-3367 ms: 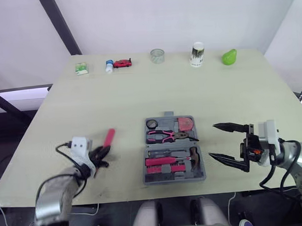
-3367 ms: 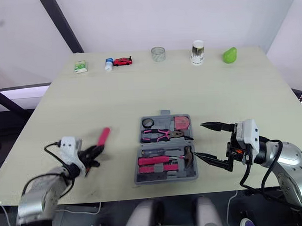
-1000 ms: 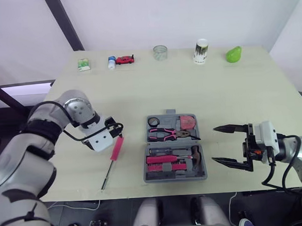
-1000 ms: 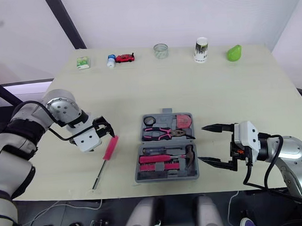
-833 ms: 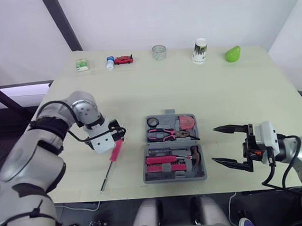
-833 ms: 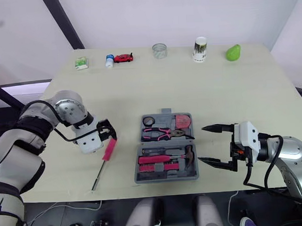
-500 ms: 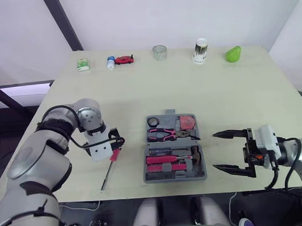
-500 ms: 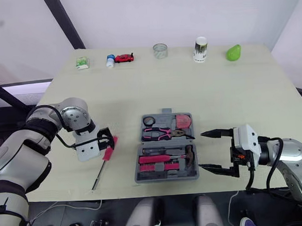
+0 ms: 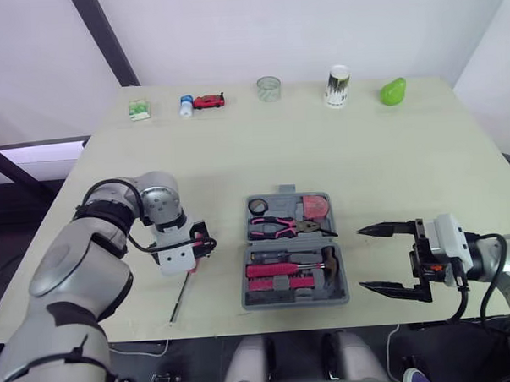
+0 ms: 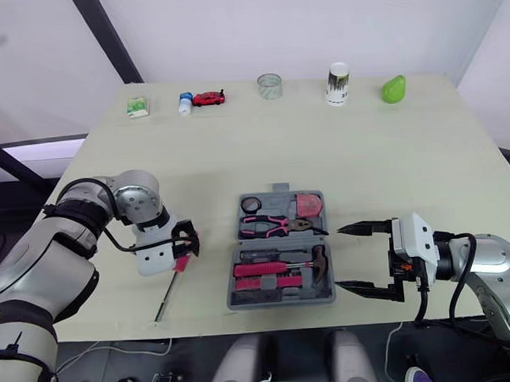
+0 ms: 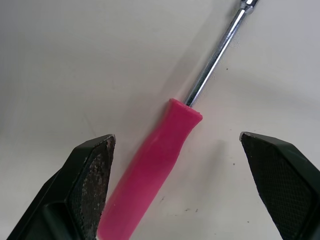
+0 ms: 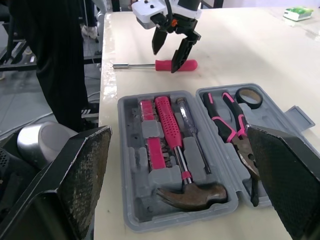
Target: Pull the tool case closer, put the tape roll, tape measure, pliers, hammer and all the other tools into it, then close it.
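Left of the open tool case [image 9: 295,301] on the worktop [image 9: 338,153], we see the left hand [image 9: 201,245] spread wide over the screwdriver [image 11: 150,190]. Its wrist view makes plain the pink handle lying loose between the fingers. Our right hand [image 9: 361,258] hangs wide open, right of the case.

At the tool case's [image 9: 294,302] 9 o'clock, your left gripper [image 9: 198,247] hides most of the screwdriver's [image 11: 170,137] pink handle, its shaft tip runs off the wrist picture's edge, and print on the cup [image 9: 338,86] and green packet [image 9: 138,110] at the table's [image 9: 407,176] 12 o'clock edge is too small to read.
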